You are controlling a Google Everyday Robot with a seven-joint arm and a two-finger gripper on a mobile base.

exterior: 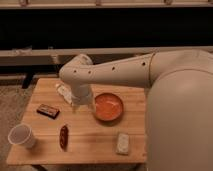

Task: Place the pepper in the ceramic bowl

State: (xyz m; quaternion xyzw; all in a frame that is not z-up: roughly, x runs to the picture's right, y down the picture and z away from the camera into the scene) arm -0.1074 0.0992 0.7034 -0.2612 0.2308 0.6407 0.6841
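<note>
End effector hangs off the wrist over mid-bench, pointing down, just left of the ceramic bowl. It's partly open, and I can't make out anything in it. The arm comes in from the right and hides the back-right of the bench.

Pepper lies flat near the front edge, forward and left of the end effector and apart from it. It's not in the bowl, and the bowl looks empty. My read: pick not yet done, this is pre-grasp.

The pepper's long axis runs roughly front-to-back, so I'd close across its narrow width. It's glossy and rounded, so it's likely to roll or slip if pinched off-centre.

Neighbours:
- white paper cup: near, left of the pepper
- dark flat packet: behind-left of the pepper
- pale packet: front right, below the bowl
- white item: just behind the wrist, can't identify

The cup is the one to watch on descent. The carry to the bowl looks short.
</note>
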